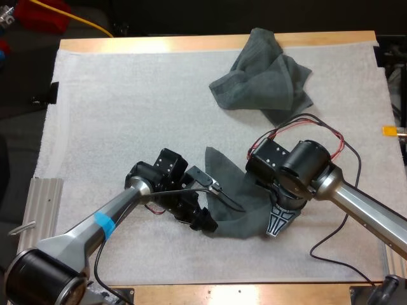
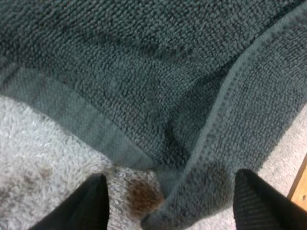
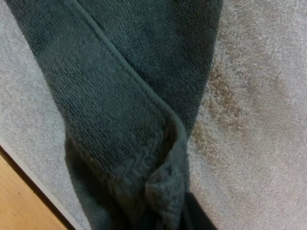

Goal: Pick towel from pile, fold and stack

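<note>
A dark grey-green towel point(image 1: 238, 197) lies stretched on the white mat point(image 1: 127, 114) between my two grippers. My left gripper point(image 1: 202, 219) is at its left end. In the left wrist view the gripper point(image 2: 172, 191) stands open, its fingers point(image 2: 88, 203) wide apart on either side of a towel corner point(image 2: 192, 182) lying on the mat. My right gripper point(image 1: 280, 222) is shut on the towel's right end. There the cloth point(image 3: 144, 120) bunches into a pinched fold against one black finger point(image 3: 199, 215). A second, crumpled towel point(image 1: 267, 79) sits at the far right of the mat.
Brown stains mark the mat point(image 2: 141, 191) near the left fingers and beside the towel point(image 3: 220, 105) in the right wrist view. The wooden table edge point(image 3: 24, 201) runs close to the right gripper. Open mat stretches across the left and far middle.
</note>
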Motion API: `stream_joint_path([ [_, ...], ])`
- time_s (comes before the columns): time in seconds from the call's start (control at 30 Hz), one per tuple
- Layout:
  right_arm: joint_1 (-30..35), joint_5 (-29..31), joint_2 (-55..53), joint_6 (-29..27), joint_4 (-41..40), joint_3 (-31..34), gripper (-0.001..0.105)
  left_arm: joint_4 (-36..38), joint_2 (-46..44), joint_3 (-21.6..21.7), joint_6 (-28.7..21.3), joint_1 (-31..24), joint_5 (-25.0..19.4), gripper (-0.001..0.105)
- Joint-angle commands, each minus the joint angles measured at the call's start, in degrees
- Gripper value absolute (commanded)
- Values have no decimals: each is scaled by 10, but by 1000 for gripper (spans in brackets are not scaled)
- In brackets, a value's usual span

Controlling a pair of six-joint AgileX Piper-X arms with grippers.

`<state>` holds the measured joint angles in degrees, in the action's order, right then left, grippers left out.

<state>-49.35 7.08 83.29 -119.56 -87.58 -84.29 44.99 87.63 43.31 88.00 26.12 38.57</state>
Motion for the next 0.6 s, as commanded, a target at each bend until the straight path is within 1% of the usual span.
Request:
stream_joint_path([
  [0.0,0,-6,-5,2,-24,-2,1,1,1,-1,4,5,9,55],
  [0.13,0,-6,-5,2,-24,-2,1,8,12,-1,4,26,23,55],
  [0.23,0,-6,-5,2,-24,-2,1,15,28,-1,4,44,20,55],
  [0.37,0,-6,-5,2,-24,-2,1,21,41,-1,4,48,20,53],
  [0.4,0,-6,-5,2,-24,-2,1,25,40,-1,4,48,18,45],
  [0.5,0,-6,-5,2,-24,-2,1,30,40,-1,4,48,1,31],
  [0.57,0,-6,-5,2,-24,-2,1,30,40,-1,4,48,-3,28],
])
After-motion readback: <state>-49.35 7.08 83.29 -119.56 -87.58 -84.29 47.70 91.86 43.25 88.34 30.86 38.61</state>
